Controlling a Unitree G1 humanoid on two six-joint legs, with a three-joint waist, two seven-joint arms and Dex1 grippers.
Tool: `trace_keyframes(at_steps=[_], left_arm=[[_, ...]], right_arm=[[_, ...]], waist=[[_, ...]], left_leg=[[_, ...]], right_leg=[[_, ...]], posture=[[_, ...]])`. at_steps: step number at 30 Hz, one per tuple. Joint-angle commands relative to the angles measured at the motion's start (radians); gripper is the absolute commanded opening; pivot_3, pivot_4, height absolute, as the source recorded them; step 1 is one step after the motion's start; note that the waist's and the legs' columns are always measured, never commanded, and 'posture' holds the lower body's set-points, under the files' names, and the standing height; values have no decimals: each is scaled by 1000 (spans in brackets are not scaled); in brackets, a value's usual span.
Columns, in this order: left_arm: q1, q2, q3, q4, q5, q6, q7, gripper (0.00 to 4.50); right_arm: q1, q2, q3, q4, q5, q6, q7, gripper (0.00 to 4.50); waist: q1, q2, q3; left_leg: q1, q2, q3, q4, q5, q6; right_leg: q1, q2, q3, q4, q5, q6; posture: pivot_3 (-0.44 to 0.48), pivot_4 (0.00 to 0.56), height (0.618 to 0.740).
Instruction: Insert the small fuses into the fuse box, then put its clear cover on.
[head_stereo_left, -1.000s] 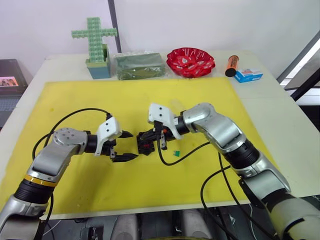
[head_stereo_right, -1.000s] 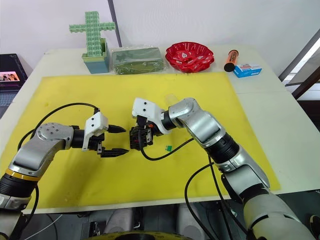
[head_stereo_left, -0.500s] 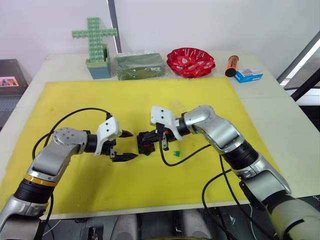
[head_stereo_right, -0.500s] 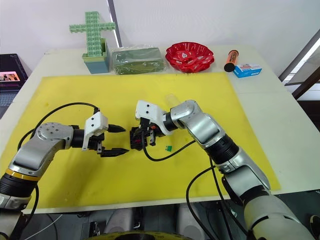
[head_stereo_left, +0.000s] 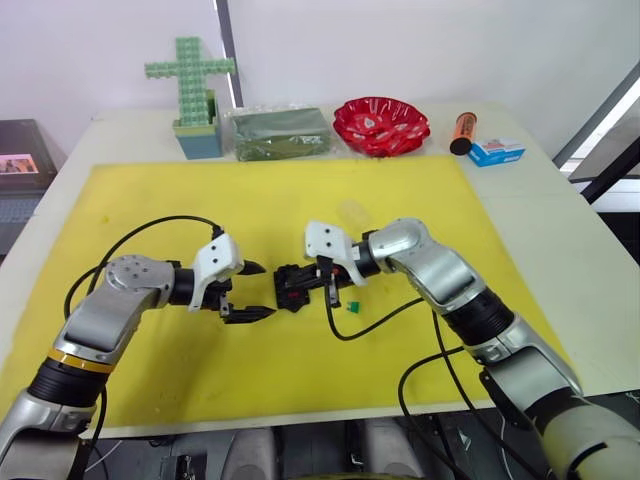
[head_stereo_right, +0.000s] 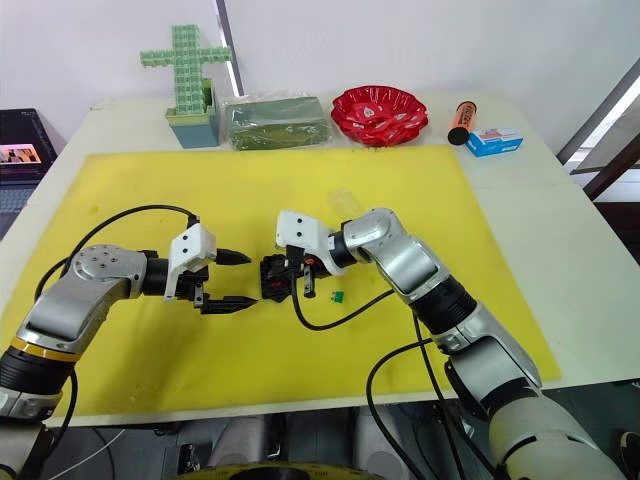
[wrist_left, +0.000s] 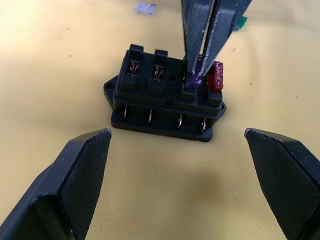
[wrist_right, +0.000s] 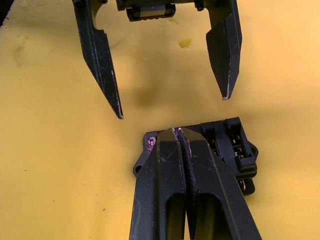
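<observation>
The black fuse box (wrist_left: 165, 95) lies on the yellow mat (head_stereo_left: 150, 200) between my two grippers. A red fuse (wrist_left: 216, 77) sits in its end slot. My right gripper (wrist_right: 176, 131) is shut on a greyish-purple fuse (wrist_left: 193, 79), holding it at the slot beside the red one. My left gripper (head_stereo_left: 266, 291) is open just left of the box, touching nothing. A green fuse (head_stereo_left: 352, 306) lies on the mat right of the box. Another pale fuse (wrist_left: 145, 8) lies beyond the box. The clear cover (head_stereo_right: 343, 198) rests faintly on the mat behind my right wrist.
Along the table's back edge stand a green block cross (head_stereo_left: 190, 80), a clear bag of green material (head_stereo_left: 280, 132), a red bowl (head_stereo_left: 381, 123), an orange cylinder (head_stereo_left: 462, 130) and a blue-and-white carton (head_stereo_left: 497, 150). Black cables trail from both wrists over the mat.
My right wrist has sunk slightly and drifted right while its fingertips stay at the fuse box. The left arm and the box have not moved.
</observation>
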Motion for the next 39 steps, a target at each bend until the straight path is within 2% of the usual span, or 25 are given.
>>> trace_keyframes(at_steps=[1,11,21,25,33,39], left_arm=[[-9,12,30,-25,-6,-7,1,4500],[-10,10,28,-30,-7,-5,2,4500],[-5,11,31,-37,-11,0,3,4500],[-2,12,34,-39,-12,2,4,4500],[7,10,42,-41,-16,5,9,4500],[9,8,39,-42,-19,4,13,4500]], right_arm=[[28,-13,31,105,-73,11,-26,45],[51,-26,58,125,-109,-43,-3,45],[66,8,4,112,-77,-49,-8,45],[55,14,-43,36,-33,-31,11,45],[15,14,-134,-147,93,142,22,45],[16,2,-141,-194,119,186,10,45]], waist=[[0,0,0],[0,0,0],[-1,0,-1],[-1,1,-1],[-1,1,0],[0,1,0]], left_leg=[[0,0,0,0,0,0],[0,0,0,0,0,0],[1,0,0,0,0,0],[1,0,0,0,0,0],[-3,0,0,0,0,0],[-3,0,0,0,0,0]], right_leg=[[0,0,0,0,0,0],[1,0,0,0,0,0],[1,0,0,0,0,0],[1,0,0,0,0,0],[-3,0,0,0,0,0],[-3,0,0,0,0,0]], posture=[[0,150,740],[0,150,740],[0,150,740],[0,150,740],[0,150,740],[0,150,740]])
